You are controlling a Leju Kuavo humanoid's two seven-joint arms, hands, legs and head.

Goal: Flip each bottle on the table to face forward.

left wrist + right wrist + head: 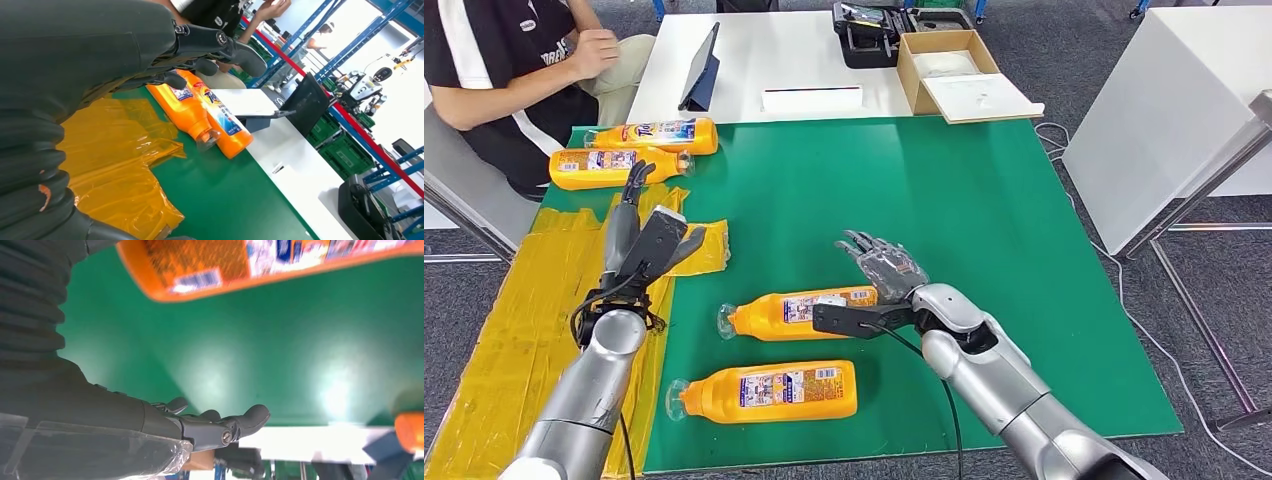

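Four orange bottles lie on their sides on the green table. Two sit close together near the front edge: the front bottle (769, 391) is closest to the robot, and the middle bottle (796, 313) lies just behind it. The other two, the far bottle (656, 135) and the bottle beside it (614, 166), lie touching at the far left corner.

The bottles look like smooth, stiff plastic. They seem full, so they may be a bit heavy and could slip. The wide middle part, over the label, looks like the best place to hold one.

The right hand (882, 264) is wide open with its fingers spread. It holds nothing and hovers by the flat end of the middle bottle. The left hand (646, 232) is open too, holding nothing, above the crinkly yellow sheet (514, 300) on the left edge.

A white table (754, 60) stands behind, with a cardboard box (944, 70) and a tablet (701, 72). A person (514, 70) sits at the far left corner.
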